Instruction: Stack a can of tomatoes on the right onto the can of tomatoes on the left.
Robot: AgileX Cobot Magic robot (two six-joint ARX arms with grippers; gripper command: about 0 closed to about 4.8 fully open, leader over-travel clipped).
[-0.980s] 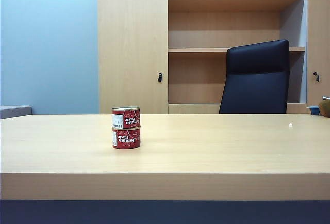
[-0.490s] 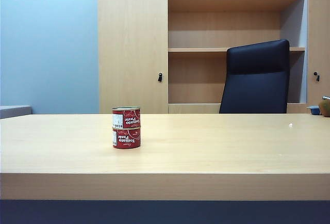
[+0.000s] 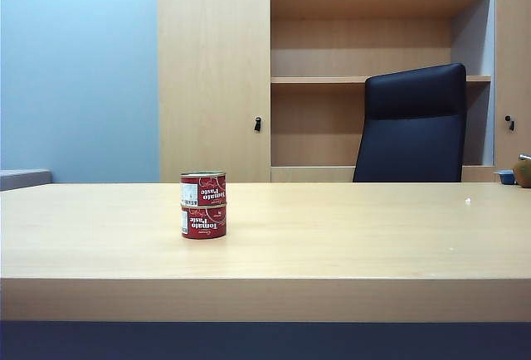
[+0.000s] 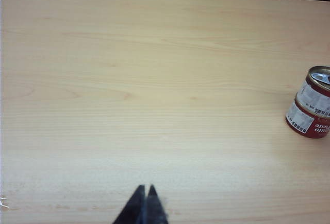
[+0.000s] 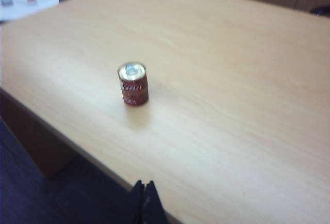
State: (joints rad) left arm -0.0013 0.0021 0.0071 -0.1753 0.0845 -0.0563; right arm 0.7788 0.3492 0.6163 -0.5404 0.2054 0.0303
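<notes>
Jaws pressed together on both arms, nothing between them: left gripper [image 4: 146,197] shows in its wrist view as two dark fingertips meeting in a point above bare wood, right gripper [image 5: 144,193] likewise, hanging over the near edge of the bench with dark floor below it. Neither arm appears in the exterior view. Two short red cylindrical tomato paste cans with white lettering sit stacked on the light wood-grain bench [image 3: 348,244]: upper red can [image 3: 202,188] rests squarely on the lower red can [image 3: 203,221], sides flush, stack upright, labels upside down. Stack stands left of the bench centre, nearer the near edge than the far edge, well apart from both grippers. Left wrist view shows the same stack [image 4: 312,103] with a white label panel facing the camera and the silver lid on top; right wrist view shows it [image 5: 134,84] from above, slightly blurred, lid with a pull tab visible. Behind the bench: black padded office chair [image 3: 412,124] at right, light wood shelving unit [image 3: 377,32] with open shelves and a tall closed cabinet door [image 3: 213,70], pale blue wall [image 3: 79,70] at left. Small brown and blue items [image 3: 516,173] at the far right edge, too cut off to identify.
</notes>
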